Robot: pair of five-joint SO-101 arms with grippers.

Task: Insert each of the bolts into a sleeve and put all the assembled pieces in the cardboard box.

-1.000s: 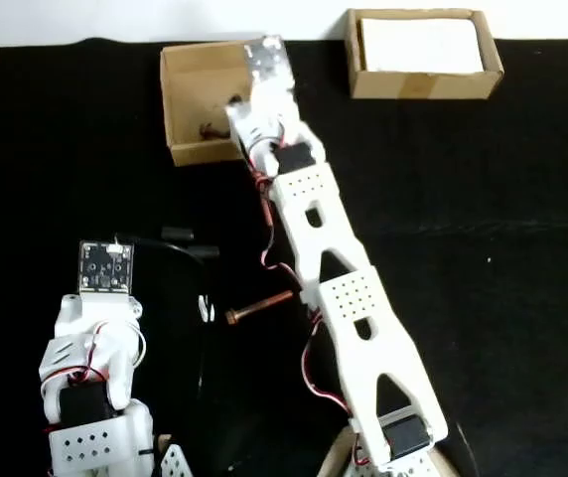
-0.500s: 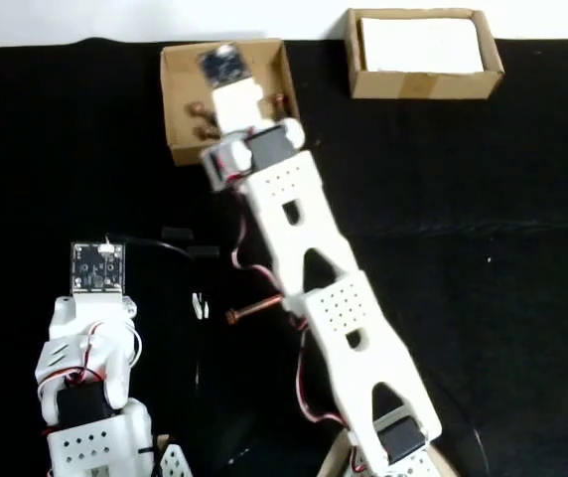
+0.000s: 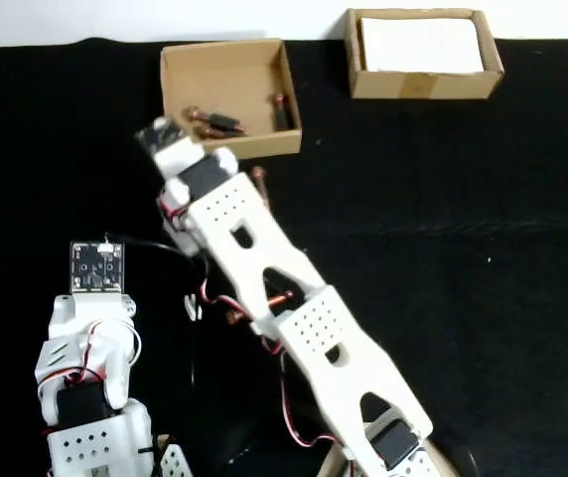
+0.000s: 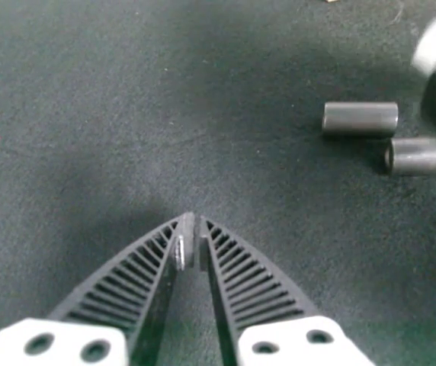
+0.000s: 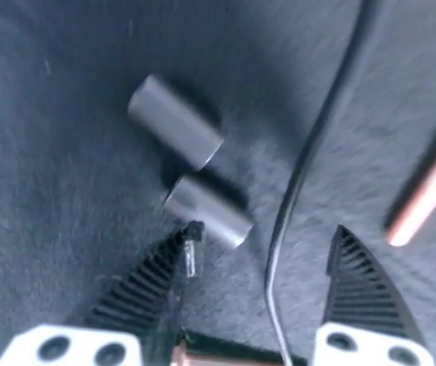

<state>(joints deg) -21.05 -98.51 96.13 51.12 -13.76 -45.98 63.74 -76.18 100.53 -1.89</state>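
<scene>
My right gripper [image 5: 264, 245] is open and hangs just above two dark sleeves [image 5: 174, 122] [image 5: 206, 210] lying on the black mat. One of its fingertips [image 5: 186, 248] is right beside the nearer sleeve. A copper bolt [image 5: 427, 194] lies off to one side. My left gripper [image 4: 193, 229] is shut on nothing and low over the mat, with the same two sleeves [image 4: 360, 118] [image 4: 424, 156] a short way off. The cardboard box [image 3: 175, 99] at the back holds assembled pieces [image 3: 214, 121]. One bolt [image 3: 282, 297] is partly covered by the right arm [image 3: 264, 268].
A black cable [image 5: 309, 168] runs across the mat between the right gripper's fingers. Another copper piece [image 3: 258, 179] lies just in front of the cardboard box. A second box [image 3: 493, 75] with white contents stands at the back right.
The right arm has swung from over the cardboard box to the left and toward the front, down over the sleeves. The pieces in the box are now uncovered. The left arm has stayed still.
</scene>
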